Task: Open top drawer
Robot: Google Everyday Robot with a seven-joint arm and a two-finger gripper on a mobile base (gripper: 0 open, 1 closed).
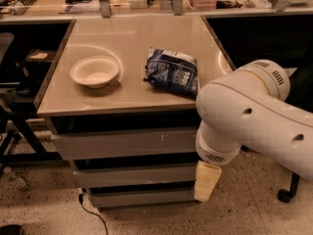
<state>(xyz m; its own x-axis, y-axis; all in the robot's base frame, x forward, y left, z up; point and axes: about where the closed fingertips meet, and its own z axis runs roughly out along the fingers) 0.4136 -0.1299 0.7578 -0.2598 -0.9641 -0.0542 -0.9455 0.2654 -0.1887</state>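
Looking at this, the top drawer (122, 144) sits shut right under the table's (132, 38) front edge, with its long axis running left-right along that edge. The end effector (207, 181) hangs below the front right corner, so the drawer front lies up and left of it. Can't tell if the end effector is apart or together.

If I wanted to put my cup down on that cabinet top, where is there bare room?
The whole back strip of the countertop, behind the bowl and the blue bag, is bare, as is the gap between them. The right front corner is crowded: the arm covers it, with the end effector hanging low by the lower drawer fronts.
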